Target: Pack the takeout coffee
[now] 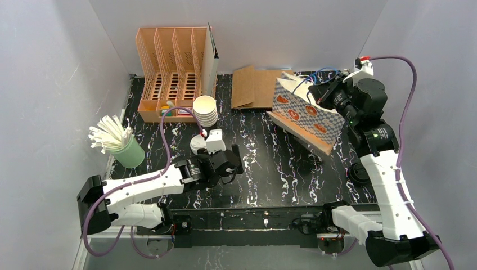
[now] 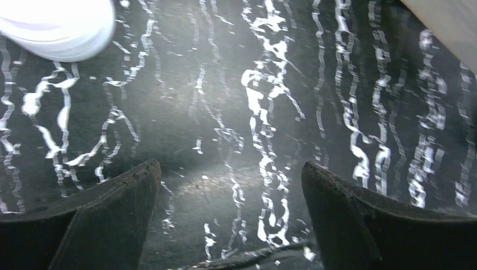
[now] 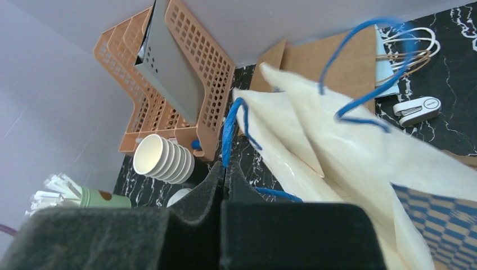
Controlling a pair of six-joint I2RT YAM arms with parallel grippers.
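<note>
A stack of white paper cups (image 1: 205,111) (image 3: 163,157) stands in front of the orange organizer. White plastic lids (image 1: 197,145) (image 2: 56,28) (image 3: 179,196) lie just in front of the stack. My left gripper (image 1: 235,160) (image 2: 230,169) hovers low over the black marbled table (image 2: 225,101), right of the lids, open with nothing between its fingers. My right gripper (image 1: 318,94) (image 3: 225,166) is shut on the blue rope handle (image 3: 228,129) of a checked paper bag (image 1: 306,115) (image 3: 349,146), which it holds tilted off the table with its mouth agape.
An orange mesh organizer (image 1: 171,70) (image 3: 185,84) stands at the back left. A green cup of white straws (image 1: 126,149) (image 3: 95,197) is at the left. Flat brown cardboard (image 1: 256,87) (image 3: 337,62) lies behind the bag, a white clip (image 3: 416,109) beside it. A dark round object (image 1: 358,171) sits by the right arm.
</note>
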